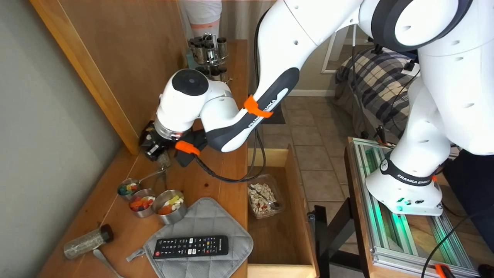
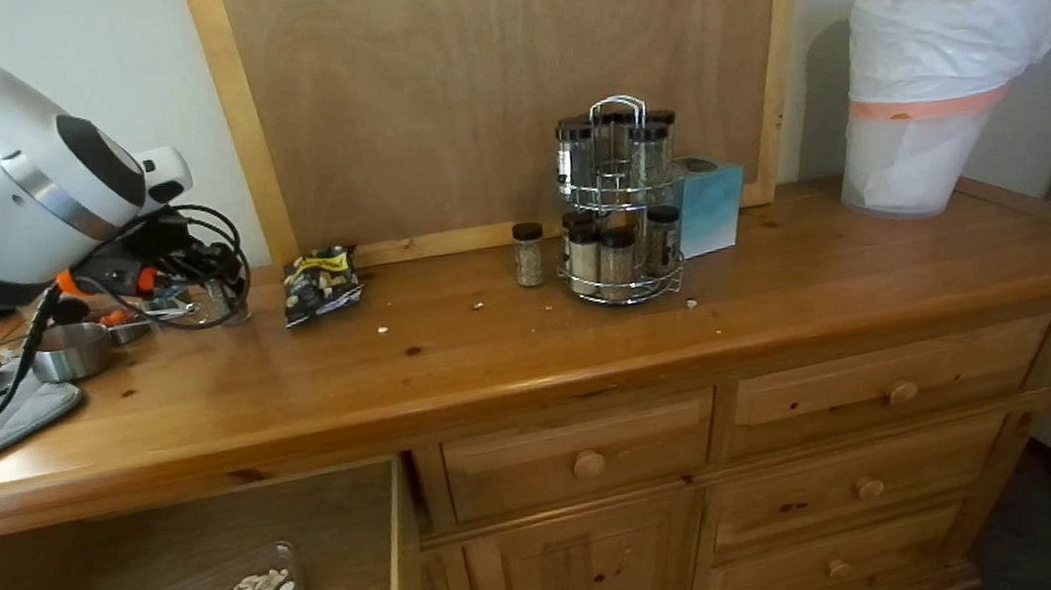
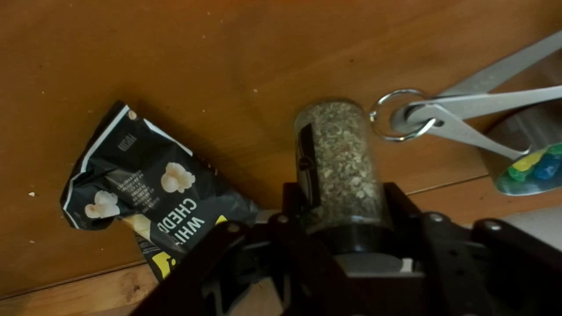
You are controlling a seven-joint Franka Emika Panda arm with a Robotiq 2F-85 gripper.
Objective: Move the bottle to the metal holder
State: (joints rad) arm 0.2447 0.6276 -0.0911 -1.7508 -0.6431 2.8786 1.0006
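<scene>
A glass bottle of dried herbs with a black lid (image 3: 340, 153) sits between my gripper's fingers (image 3: 343, 193) in the wrist view, lid toward the palm, both fingers against its sides. The bottle's lower part shows below the gripper in both exterior views (image 1: 164, 159) (image 2: 232, 301); I cannot tell whether its base touches the tabletop. The metal holder (image 2: 616, 202) is a two-tier silvery wire rack with a top handle, holding several black-lidded bottles. It also shows at the far end of the dresser top (image 1: 210, 61). It is out of the wrist view.
A black popcorn bag (image 3: 145, 184) lies beside the held bottle. Ringed metal measuring cups (image 1: 170, 206) stand close by. A loose bottle (image 2: 529, 256) stands beside the rack, with a blue box (image 2: 713, 204) behind. Another bottle (image 1: 87, 243) lies sideways. A drawer (image 1: 283, 231) is open.
</scene>
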